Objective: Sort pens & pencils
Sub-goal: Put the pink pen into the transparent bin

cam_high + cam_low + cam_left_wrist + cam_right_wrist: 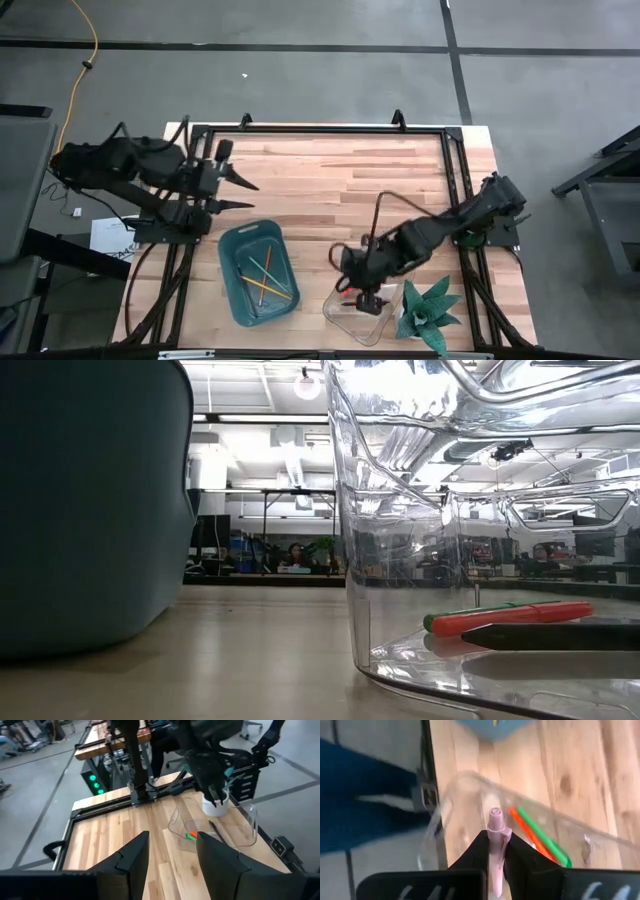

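My right gripper (368,298) hangs over the clear container (345,318) near the table's front edge, shut on a pale pink pen (495,820). On the container's floor lie a green pen (542,837), a red-orange pen (530,836) and a black pen (560,635). Several thin pencils (265,280) lie in the teal tray (232,240) left of the container. My left gripper (250,196) stands open and apart at the table's left edge, its fingers (135,855) holding nothing. My right gripper pinches the pink pen's shaft (495,842) between its two fingers. The pen lies along the fingers and its end (495,814) sticks out past their tips. The fingers slant steeply down from above. The pen is lifted clear, above the container's opening.
A green spiky plant in a white pot (430,312) stands close to the container's right side. A black frame (320,130) runs along the table's far and side edges. Bare wood (330,190) lies between the two arms.
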`<state>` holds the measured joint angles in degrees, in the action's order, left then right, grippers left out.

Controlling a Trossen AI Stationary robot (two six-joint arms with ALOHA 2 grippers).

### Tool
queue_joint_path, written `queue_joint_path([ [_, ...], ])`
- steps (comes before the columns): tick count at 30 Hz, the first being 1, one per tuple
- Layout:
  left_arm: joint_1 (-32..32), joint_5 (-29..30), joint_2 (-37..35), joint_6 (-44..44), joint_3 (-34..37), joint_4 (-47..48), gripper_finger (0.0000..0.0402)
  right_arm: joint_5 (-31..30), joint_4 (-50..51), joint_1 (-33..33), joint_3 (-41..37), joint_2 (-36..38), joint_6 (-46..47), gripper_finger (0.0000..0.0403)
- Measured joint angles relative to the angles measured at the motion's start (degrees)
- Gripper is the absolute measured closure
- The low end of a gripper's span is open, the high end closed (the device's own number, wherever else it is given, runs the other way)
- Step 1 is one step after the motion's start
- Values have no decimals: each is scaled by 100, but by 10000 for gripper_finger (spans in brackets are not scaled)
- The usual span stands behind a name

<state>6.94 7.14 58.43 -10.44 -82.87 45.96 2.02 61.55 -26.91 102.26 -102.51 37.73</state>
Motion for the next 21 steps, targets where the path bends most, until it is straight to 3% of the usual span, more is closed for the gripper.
queue_joint_path([
  [8, 676, 890, -111, 48, 7, 128, 250, 33, 865, -211, 0, -413, -442, 388],
  [21, 656, 846, -82, -585, 36, -728, 250, 159, 913, -202, 0, -730, -1384, 387],
])
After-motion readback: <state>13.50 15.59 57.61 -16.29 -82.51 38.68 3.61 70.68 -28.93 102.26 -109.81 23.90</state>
